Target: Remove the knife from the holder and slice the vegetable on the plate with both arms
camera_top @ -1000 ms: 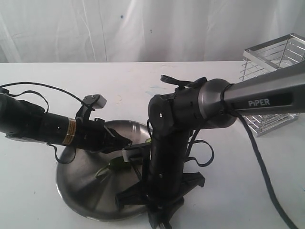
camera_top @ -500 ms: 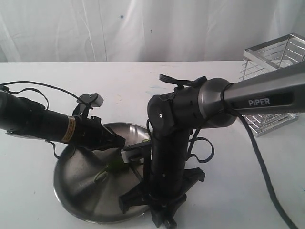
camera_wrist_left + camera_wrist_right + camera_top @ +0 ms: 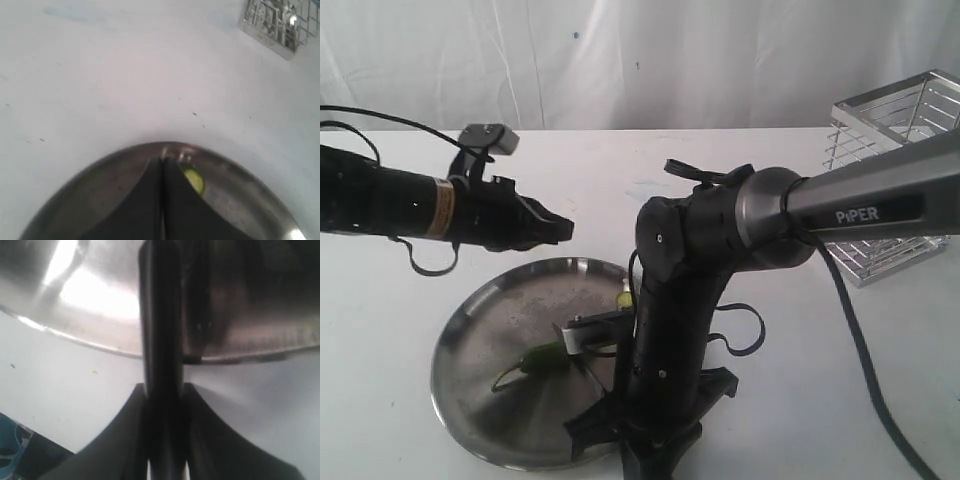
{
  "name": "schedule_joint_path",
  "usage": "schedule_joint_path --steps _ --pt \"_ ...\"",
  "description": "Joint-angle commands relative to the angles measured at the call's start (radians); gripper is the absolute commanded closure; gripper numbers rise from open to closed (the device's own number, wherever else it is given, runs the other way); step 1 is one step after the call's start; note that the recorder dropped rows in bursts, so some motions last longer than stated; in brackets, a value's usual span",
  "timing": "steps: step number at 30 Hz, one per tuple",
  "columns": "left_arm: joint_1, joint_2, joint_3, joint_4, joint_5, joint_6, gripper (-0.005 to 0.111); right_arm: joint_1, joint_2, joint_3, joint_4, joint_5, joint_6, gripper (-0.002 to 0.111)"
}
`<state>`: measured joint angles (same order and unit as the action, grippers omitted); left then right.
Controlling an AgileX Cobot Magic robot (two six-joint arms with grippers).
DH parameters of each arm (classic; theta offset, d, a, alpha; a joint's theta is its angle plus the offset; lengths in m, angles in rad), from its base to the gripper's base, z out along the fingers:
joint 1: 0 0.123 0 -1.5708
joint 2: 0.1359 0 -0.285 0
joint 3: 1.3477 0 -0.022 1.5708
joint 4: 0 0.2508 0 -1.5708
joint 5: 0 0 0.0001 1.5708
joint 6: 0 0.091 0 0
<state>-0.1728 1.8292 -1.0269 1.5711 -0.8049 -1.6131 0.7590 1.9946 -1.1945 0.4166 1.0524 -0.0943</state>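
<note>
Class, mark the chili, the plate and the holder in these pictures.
chili [image 3: 545, 358], exterior view, on its green body.
plate [image 3: 510, 300], exterior view, on its bare floor.
holder [image 3: 900, 260], exterior view, on its lower wire wall.

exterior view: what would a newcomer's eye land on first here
The big black right arm, marked PiPER, dominates the middle, bent down over the near edge of the steel plate. On the plate lies a small green chili pepper, with the left gripper hovering shut above its far rim. A chrome wire holder stands at the far right.
</note>
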Motion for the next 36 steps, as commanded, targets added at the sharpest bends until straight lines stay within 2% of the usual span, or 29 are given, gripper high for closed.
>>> schedule_joint_path --steps 1,4,7,9,12,17,20,24,36 --pt "0.050 -0.076 -0.004 0.025 0.042 -0.006 0.107 -0.001 0.008 0.010 0.020 0.047 -0.037 0.108" --pt "0.084 -0.096 -0.004 0.070 0.033 -0.052 0.107 -0.001 0.008 0.010 0.024 0.053 -0.037 0.108" --pt "0.086 -0.096 0.022 0.082 0.034 -0.059 0.107 -0.001 0.008 0.010 -0.005 0.027 -0.023 0.108" --pt "0.086 -0.094 0.050 0.083 0.027 -0.042 0.107 -0.001 0.008 0.010 -0.067 -0.018 0.076 0.108" --pt "0.066 -0.094 0.085 0.083 0.022 0.011 0.107 -0.001 0.008 0.010 -0.095 -0.039 0.123 0.108" --pt "-0.044 -0.094 0.141 0.034 0.022 0.071 0.107 -0.001 0.008 0.010 -0.092 -0.047 0.123 0.108" --pt "-0.084 -0.094 0.143 0.017 0.061 0.078 0.107 -0.001 0.008 0.010 -0.087 -0.047 0.123 0.108" --pt "-0.096 -0.075 0.143 0.033 0.125 0.078 0.107 -0.001 0.008 0.010 -0.073 -0.047 0.123 0.108" --pt "-0.096 0.093 0.141 -0.081 0.060 0.139 0.107 -0.001 0.008 0.010 -0.073 -0.075 0.123 0.108"
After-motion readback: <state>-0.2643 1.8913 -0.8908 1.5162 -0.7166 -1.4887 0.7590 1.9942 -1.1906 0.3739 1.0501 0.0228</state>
